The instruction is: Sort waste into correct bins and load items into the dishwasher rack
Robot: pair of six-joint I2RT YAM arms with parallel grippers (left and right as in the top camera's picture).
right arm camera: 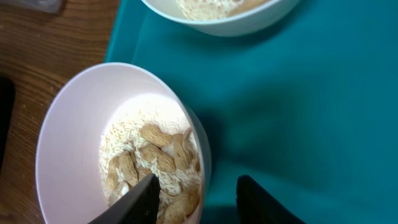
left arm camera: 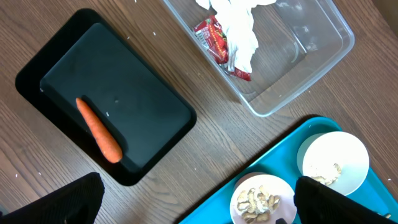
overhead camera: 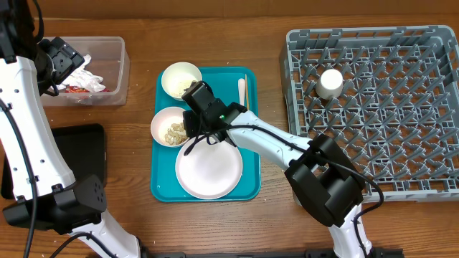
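Observation:
My right gripper [overhead camera: 192, 127] [right arm camera: 198, 200] is open and straddles the right rim of a white bowl [overhead camera: 165, 123] [right arm camera: 74, 137] holding beige food scraps [right arm camera: 155, 155], one finger inside and one outside. A second bowl [overhead camera: 179, 77] [right arm camera: 217, 15] sits behind it. The white plate [overhead camera: 209, 172] and fork [overhead camera: 242, 89] lie on the teal tray [overhead camera: 161, 183]. The cup [overhead camera: 330, 82] stands in the grey rack [overhead camera: 401, 143]. My left gripper [overhead camera: 61, 57] [left arm camera: 199, 208] is open and empty above the clear tub [overhead camera: 118, 72] [left arm camera: 311, 68] with napkins [left arm camera: 239, 31] and a red wrapper [left arm camera: 214, 38]. The carrot [left arm camera: 98, 129] lies in the black tray [overhead camera: 79, 150] [left arm camera: 143, 112].
The teal tray lies between the black tray and the rack. Bare wooden table [overhead camera: 272, 50] shows between tray and rack and along the back edge. In the overhead view my left arm covers part of the black tray and hides the carrot.

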